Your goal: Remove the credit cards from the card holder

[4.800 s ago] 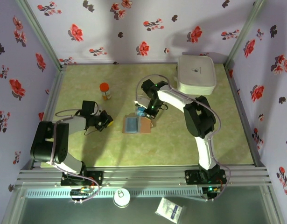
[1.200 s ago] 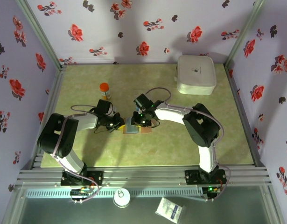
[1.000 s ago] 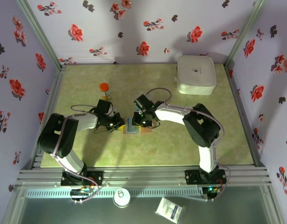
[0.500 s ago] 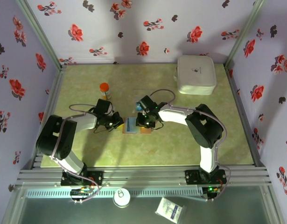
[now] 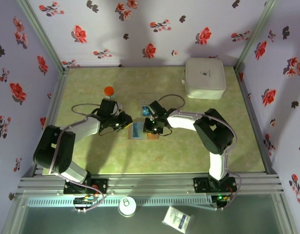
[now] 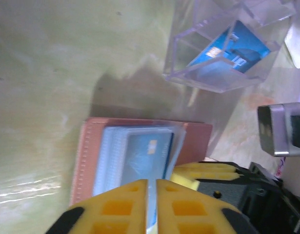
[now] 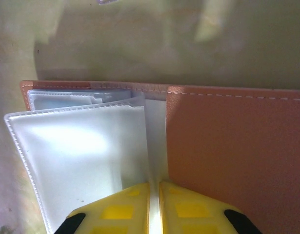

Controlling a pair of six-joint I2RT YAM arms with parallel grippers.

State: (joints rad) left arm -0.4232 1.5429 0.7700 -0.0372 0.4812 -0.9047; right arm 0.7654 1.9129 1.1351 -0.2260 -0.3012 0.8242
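We see the card holder (image 5: 138,131) lying open and flat around the middle of the bench (image 5: 198,151), a little nearer the left edge than the right, with both arms bent in over it. The left gripper (image 5: 124,122) sits at its left side and the right gripper (image 5: 150,128) at its right side, so the two face each other across it. From the left wrist we see the tan leather (image 6: 85,151) spread on the green surface, a stack of clear sleeves (image 6: 110,156) on top of it and a teal card (image 6: 146,153) lying in the uppermost sleeve. The left gripper's yellow fingers (image 6: 124,207) stand together with only a thin slit between them, right at the edge of that stack; we cannot tell whether they pinch a sleeve or the card. Past the holder, toward the far edge, stands a clear plastic tray (image 6: 198,73) with a blue card (image 6: 240,46) in one of its slots. From the right wrist we look down on the tan leather flap (image 7: 232,151) and the milky sleeves (image 7: 81,146) fanned up beside it. The right gripper's fingers (image 7: 196,209) are also drawn together, over the pale strip along the fold, and we cannot tell whether anything is caught there. An orange-capped bottle (image 5: 109,94) stands toward the far left, and a white case (image 5: 204,78) rests in the far right corner.
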